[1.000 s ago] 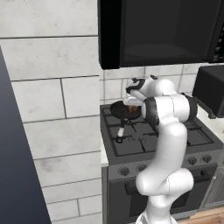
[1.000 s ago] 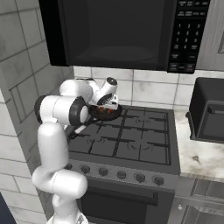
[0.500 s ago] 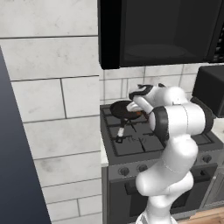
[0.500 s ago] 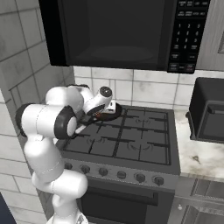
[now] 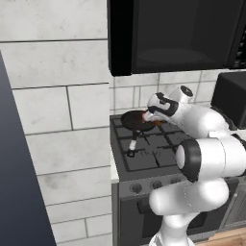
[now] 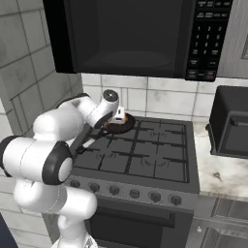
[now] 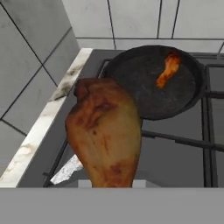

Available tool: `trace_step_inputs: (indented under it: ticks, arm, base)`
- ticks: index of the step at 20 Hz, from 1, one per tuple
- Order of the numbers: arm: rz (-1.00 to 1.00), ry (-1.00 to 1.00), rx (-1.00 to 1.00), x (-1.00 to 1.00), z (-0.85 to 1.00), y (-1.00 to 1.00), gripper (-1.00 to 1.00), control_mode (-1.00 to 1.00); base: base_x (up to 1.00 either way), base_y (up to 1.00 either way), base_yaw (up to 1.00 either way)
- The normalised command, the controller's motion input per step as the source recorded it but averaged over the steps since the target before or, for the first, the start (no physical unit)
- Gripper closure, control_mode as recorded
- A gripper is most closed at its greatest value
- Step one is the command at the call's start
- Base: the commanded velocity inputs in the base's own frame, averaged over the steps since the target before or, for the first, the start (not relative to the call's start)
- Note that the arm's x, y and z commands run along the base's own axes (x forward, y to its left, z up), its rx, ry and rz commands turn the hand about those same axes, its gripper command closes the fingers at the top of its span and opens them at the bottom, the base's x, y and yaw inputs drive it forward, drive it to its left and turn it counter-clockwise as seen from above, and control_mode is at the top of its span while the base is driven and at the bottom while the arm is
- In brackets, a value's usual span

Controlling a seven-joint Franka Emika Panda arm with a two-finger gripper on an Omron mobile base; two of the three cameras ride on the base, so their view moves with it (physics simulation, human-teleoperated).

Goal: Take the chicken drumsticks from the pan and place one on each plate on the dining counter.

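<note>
Your two-finger gripper (image 5: 148,116) — clenched on one orange-brown chicken drumstick (image 7: 106,131), lifted above the stove. Second drumstick (image 7: 168,69) — lying in your round black frying pan (image 7: 140,87) on the back-left burner.

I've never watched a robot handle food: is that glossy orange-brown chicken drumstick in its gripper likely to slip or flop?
The orange-brown chicken drumstick looks shiny, so it could be slippery. Its shape tapers, fat at one end, so it might swivel between the fingers. It hangs in one piece above the black stove, so it is probably stiff, not floppy.
</note>
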Motion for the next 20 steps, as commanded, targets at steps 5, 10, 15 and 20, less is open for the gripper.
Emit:
trace_step_inputs:
  ticks: [5, 10, 15, 20]
  arm:
    - [-0.13, -0.04, -0.14, -0.73, 0.16, -0.04, 1.0, -1.0]
    - [-0.16, -0.18, -0.24, -0.75, 0.0, 0.0, 1.0, -1.0]
    - [-0.15, -0.15, -0.2, -0.68, 0.03, -0.01, 1.0, -1.0]
    - [-0.19, 0.17, 0.0, -0.31, 0.24, -0.04, 1.0, -1.0]
  base:
    - [0.0, 0.0, 0.0]
    - [0.0, 0.0, 0.0]
    - [0.0, 0.0, 0.0]
    - [0.0, 0.0, 0.0]
